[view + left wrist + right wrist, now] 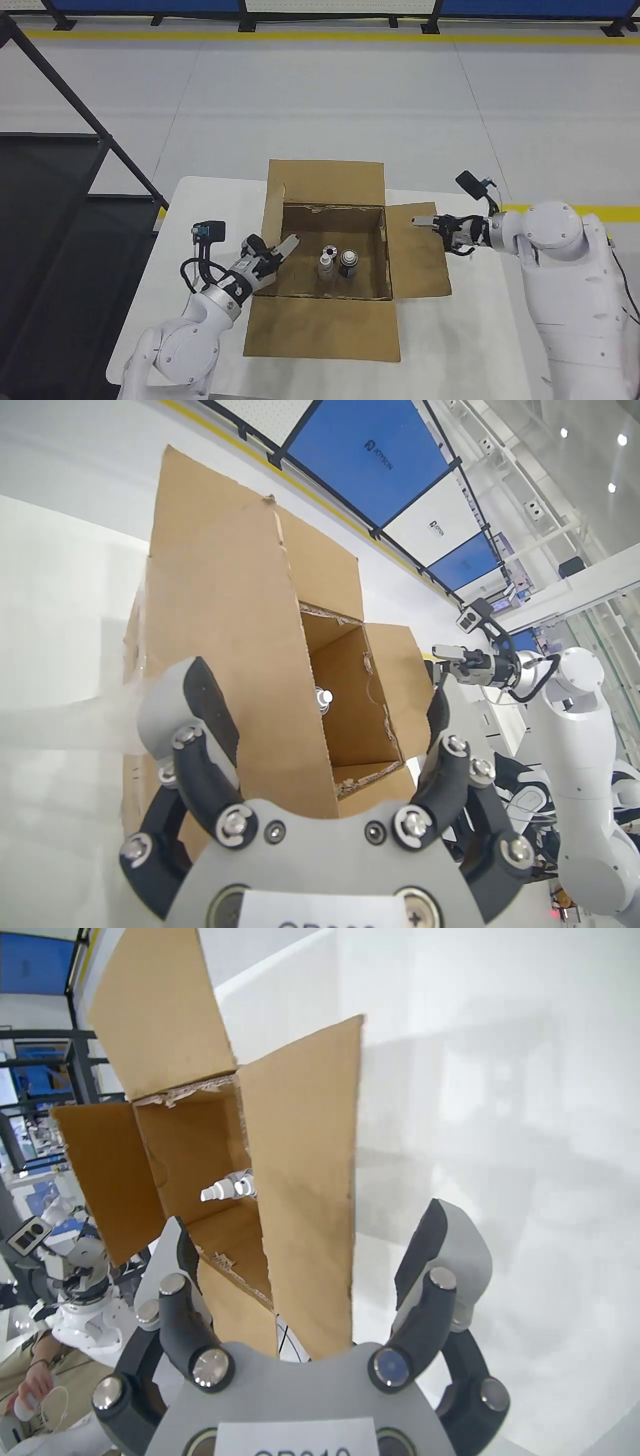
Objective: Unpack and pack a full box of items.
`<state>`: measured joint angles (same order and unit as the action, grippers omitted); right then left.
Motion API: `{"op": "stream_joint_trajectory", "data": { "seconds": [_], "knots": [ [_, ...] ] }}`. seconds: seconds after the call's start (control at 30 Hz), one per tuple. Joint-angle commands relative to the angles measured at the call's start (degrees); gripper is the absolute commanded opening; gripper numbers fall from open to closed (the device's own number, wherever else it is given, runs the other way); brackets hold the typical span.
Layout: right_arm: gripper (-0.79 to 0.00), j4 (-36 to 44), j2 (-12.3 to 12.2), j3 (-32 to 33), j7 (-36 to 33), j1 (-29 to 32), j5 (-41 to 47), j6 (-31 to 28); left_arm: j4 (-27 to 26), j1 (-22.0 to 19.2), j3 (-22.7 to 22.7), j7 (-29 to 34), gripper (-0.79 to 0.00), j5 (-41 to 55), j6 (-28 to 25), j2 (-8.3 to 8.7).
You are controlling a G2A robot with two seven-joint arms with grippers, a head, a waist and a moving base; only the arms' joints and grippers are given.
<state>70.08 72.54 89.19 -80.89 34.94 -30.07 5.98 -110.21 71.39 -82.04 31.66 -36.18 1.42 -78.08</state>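
An open cardboard box (330,182) stands in the middle of the white table (470,340), all of its flaps folded outward. Three small items stand inside, a white-capped bottle, a dark can and a white round item with a dark centre. My left gripper (272,246) hovers open over the box's left flap (225,600), with the white cap (323,698) showing beyond the flap. My right gripper (426,221) hangs open above the right flap (305,1138), nothing between its fingers. The white-capped bottle (227,1189) shows inside the box from that side. The right gripper (445,654) also appears across the box.
A dark metal frame (70,110) stands left of the table. Bare tabletop (200,210) lies to the left of the box, and more in front at the right. The near flap (320,330) covers the table in front of the box.
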Motion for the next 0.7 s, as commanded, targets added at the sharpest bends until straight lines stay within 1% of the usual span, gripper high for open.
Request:
{"op": "stream_joint_trajectory", "data": {
  "seconds": [0.0, 0.1, 0.23, 0.4, 0.47, 0.67],
  "knots": [
    [0.000, -0.83, -0.10, 0.20, -1.43, -0.78, 3.91, -1.06, 0.33, -0.20, 0.59, 0.35, 0.000, -0.27, -0.08, 0.07],
    [0.000, -1.14, -0.27, 0.51, -3.95, -1.46, 9.33, -1.50, 1.00, -0.56, 1.43, 0.52, 0.000, -0.45, -0.02, 0.13],
    [0.000, -1.08, -0.50, 0.37, -7.04, -2.55, 15.47, -0.56, 1.97, -1.14, 2.60, 0.93, 0.000, -0.50, -0.06, 0.19],
    [0.000, -1.23, -0.25, -2.91, -7.04, -3.42, 23.64, 1.58, 3.70, -2.32, 3.95, 1.53, 0.000, 0.66, 0.00, 0.20],
    [0.000, -1.65, 0.13, -4.73, -6.18, -3.65, 26.67, 1.94, 4.60, -2.86, 4.49, 1.59, 0.000, 1.19, 0.06, 0.18],
    [0.000, -1.96, 1.31, -11.34, 0.14, -3.48, 30.10, 0.94, 7.23, -4.59, 5.68, 1.66, 0.000, 3.23, 0.35, 0.13]
  ]
}}
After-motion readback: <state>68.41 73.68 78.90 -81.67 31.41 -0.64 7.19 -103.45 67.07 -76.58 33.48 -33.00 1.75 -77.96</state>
